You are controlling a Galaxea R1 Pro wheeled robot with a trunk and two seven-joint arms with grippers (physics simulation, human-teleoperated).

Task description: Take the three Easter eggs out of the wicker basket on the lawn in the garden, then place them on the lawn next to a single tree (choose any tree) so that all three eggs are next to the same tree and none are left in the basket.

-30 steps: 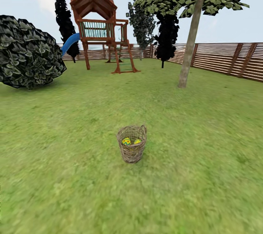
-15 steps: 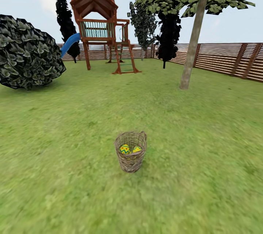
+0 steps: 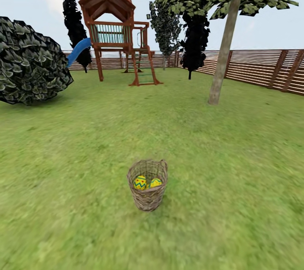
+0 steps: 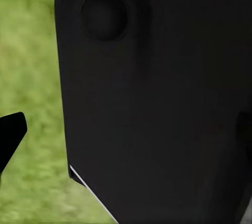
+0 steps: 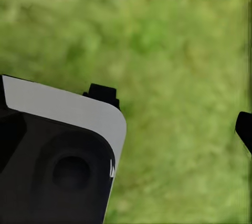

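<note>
Versus half a second back: whole head view has shifted, so the camera moved; wicker basket now sits lower in frame and a touch toward 9 o'clock, tree and playset barely displaced. Nothing seems to have moved on its own.

Counts: one wicker basket, upright on the lawn, at about 6 o'clock from frame centre. Two Easter eggs visible inside it, yellow with blue zigzag, side by side; a third can't be made out, the rim hides the rest. One pale-trunked tree at about 1 o'clock from the basket, well apart. One round dark bush at 10 o'clock. One wooden playset with a blue slide at 12 o'clock, far back. Two black-foliage trees, one either side of the playset. Slatted wooden fence runs along the back and at 2 o'clock.

No writing or labels readable anywhere.

Left wrist view: dark robot body up close, grass beside it, one black fingertip at the edge; claw opening can't be told. Right wrist view: grass, a black-and-white robot part, a black finger tip at the edge; opening can't be told, nothing seen held.
</note>
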